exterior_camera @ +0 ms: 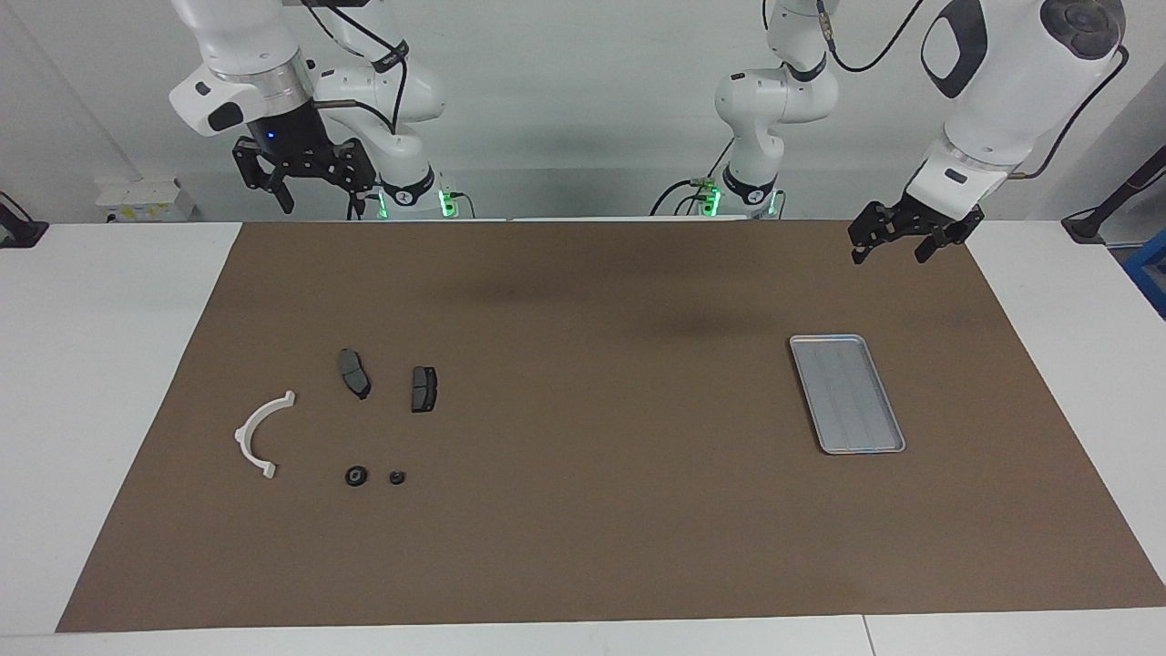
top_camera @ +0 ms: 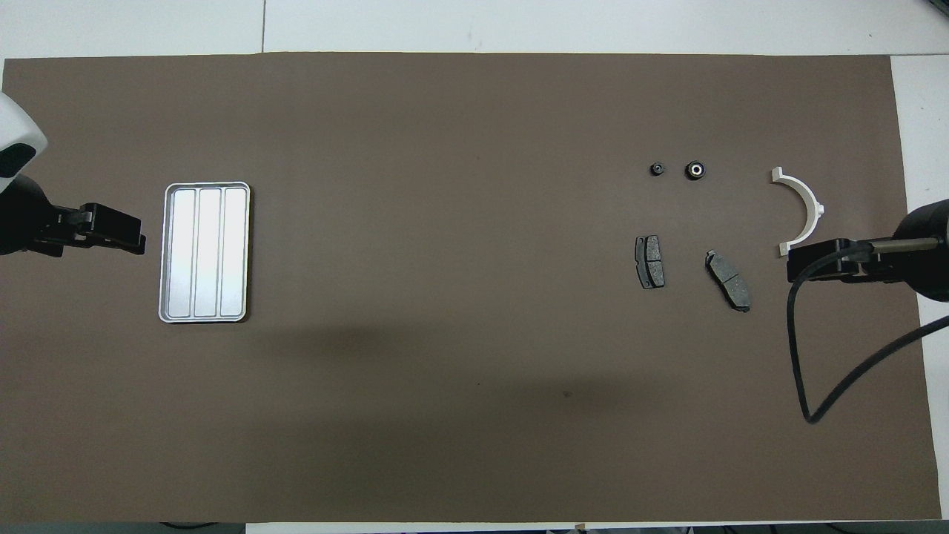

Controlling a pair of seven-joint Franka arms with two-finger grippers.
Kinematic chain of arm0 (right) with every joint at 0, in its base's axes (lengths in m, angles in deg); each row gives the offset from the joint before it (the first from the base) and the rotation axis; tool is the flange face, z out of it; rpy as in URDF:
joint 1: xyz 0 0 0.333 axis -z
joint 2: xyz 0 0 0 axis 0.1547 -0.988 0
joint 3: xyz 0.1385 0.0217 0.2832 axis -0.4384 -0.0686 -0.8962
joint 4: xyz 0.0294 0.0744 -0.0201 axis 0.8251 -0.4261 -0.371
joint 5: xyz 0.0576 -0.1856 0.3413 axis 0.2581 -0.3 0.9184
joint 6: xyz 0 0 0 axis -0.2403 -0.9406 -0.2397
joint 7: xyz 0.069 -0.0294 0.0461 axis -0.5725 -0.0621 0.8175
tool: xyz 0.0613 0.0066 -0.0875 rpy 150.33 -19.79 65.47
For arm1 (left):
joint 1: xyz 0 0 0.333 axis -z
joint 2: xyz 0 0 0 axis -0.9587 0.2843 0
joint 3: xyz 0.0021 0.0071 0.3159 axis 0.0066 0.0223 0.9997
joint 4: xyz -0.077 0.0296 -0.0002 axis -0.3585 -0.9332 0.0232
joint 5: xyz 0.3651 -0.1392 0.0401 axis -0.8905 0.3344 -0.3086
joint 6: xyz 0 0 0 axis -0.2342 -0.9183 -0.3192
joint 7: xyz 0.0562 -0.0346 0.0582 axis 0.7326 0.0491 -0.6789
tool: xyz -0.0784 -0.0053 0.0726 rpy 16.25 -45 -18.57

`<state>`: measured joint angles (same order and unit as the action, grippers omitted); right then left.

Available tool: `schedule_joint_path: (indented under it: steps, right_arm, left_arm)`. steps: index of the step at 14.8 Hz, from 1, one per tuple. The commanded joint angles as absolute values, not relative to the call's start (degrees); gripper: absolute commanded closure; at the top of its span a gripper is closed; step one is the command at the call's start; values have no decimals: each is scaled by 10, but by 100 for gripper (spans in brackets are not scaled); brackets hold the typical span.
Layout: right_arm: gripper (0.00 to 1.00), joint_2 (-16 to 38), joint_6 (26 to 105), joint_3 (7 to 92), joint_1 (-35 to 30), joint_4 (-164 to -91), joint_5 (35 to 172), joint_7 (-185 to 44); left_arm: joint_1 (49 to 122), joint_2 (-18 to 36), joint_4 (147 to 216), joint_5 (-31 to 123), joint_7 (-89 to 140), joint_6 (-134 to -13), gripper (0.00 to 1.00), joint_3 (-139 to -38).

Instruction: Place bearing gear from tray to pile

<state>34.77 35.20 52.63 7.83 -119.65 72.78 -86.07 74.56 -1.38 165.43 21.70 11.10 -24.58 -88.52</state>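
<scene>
The silver ribbed tray [exterior_camera: 847, 394] lies toward the left arm's end of the table and holds nothing; it also shows in the overhead view [top_camera: 205, 252]. The pile lies toward the right arm's end: a white semicircular bracket [exterior_camera: 260, 435], two dark grey brake pads [exterior_camera: 354, 373] [exterior_camera: 424, 389], and two small black round parts, a larger ring [exterior_camera: 356, 476] and a smaller one [exterior_camera: 396, 476]. Both round parts lie farther from the robots than the pads. My left gripper [exterior_camera: 890, 253] hangs open and empty in the air beside the tray. My right gripper [exterior_camera: 321, 196] hangs open and empty, high near its base.
A brown mat [exterior_camera: 583, 547] covers most of the white table [exterior_camera: 109, 364]. A black cable [top_camera: 804, 356] loops down from the right arm. In the overhead view the right gripper [top_camera: 795, 263] is beside the bracket [top_camera: 804, 208].
</scene>
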Motion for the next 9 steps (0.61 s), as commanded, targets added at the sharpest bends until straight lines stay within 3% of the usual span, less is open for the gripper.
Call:
schedule_joint_path:
  steps: [1,9]
  right_arm:
    - [0,349,362,524,83,-1200,739,-859]
    - [0,350,360,528,86,-1200,738,-857]
  left_arm:
    - [752,-12,1656,213,111,-258,0,-881]
    - [750,-15,1665,213,111,-262,0,-881]
